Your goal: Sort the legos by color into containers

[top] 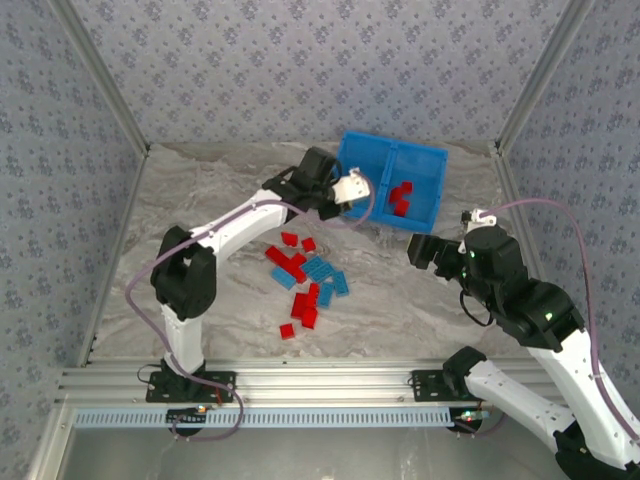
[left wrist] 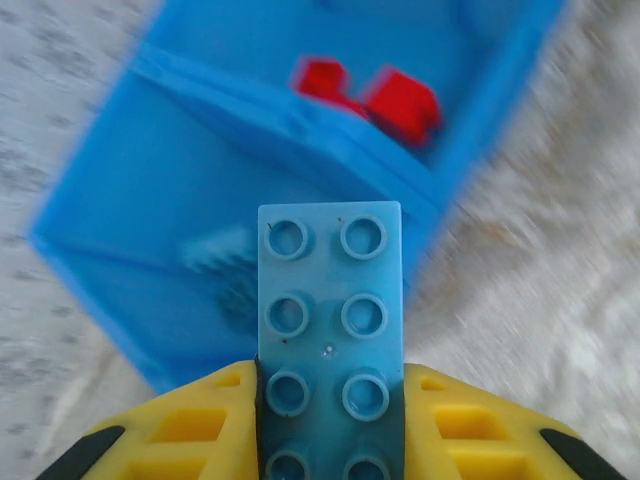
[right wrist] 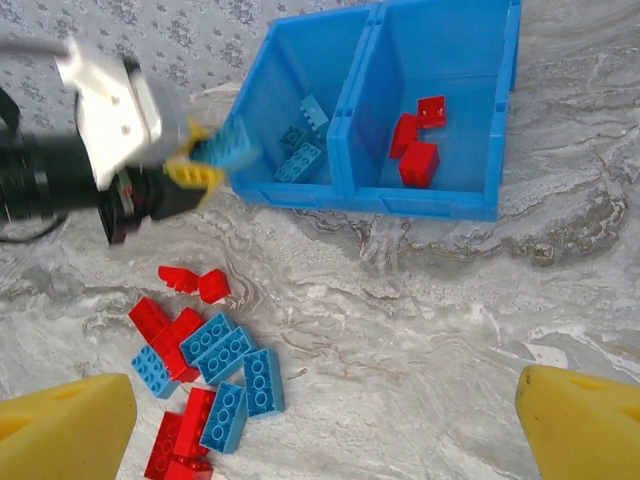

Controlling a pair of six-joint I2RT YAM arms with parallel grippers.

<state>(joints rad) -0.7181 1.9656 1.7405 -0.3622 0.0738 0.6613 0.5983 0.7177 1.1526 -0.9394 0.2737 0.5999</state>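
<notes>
L hand [left wrist: 330,425] clamped on blue brick [left wrist: 330,290], long axis pointing fwd; near compartment [left wrist: 140,200] lies just ahead & below. R hand [right wrist: 325,425] apart, further off.

Marbled tabletop [top: 400,310], floral blue-grey walls [top: 300,70]

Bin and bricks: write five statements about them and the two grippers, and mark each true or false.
1. The left gripper holds a red brick. False: its fingers clamp a light blue brick.
2. The red bricks in the bin lie in its right compartment. True.
3. The right gripper is shut on a brick. False: it is open and empty.
4. On the table lie loose red and blue bricks. True.
5. The left compartment is empty. False: it holds light blue bricks.
</notes>
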